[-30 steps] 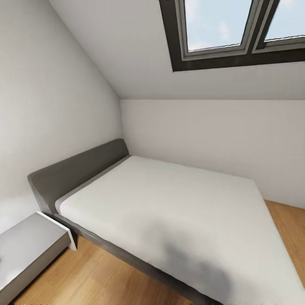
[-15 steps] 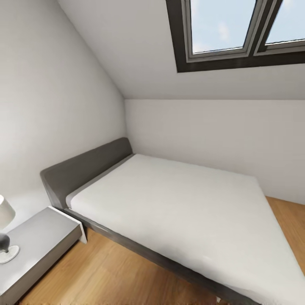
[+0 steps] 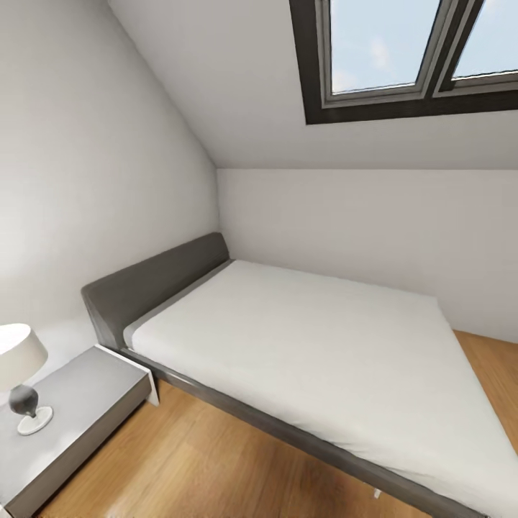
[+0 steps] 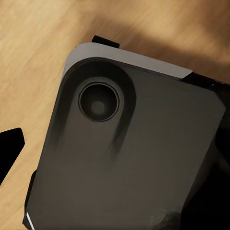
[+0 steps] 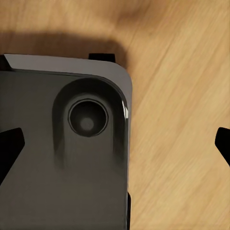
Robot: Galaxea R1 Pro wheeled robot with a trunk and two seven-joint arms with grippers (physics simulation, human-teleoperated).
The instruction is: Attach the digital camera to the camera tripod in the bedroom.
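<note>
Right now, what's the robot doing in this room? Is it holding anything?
It is holding nothing and is on its way, looking round a bedroom. Its head camera faces a grey bed under a skylight window, with a bedside table carrying a small lamp beside it. Both wrist cameras look down at the wood floor past the robot's own dark base. The right gripper is open.

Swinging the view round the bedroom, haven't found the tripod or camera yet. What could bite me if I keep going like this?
The nightstand carries a lamp near your left; a wide base swing could clip it. The bed frame juts low across the wood floor, an easy snag. Both wrist views look down over the robot's dark base, so the arms are no help searching.
</note>
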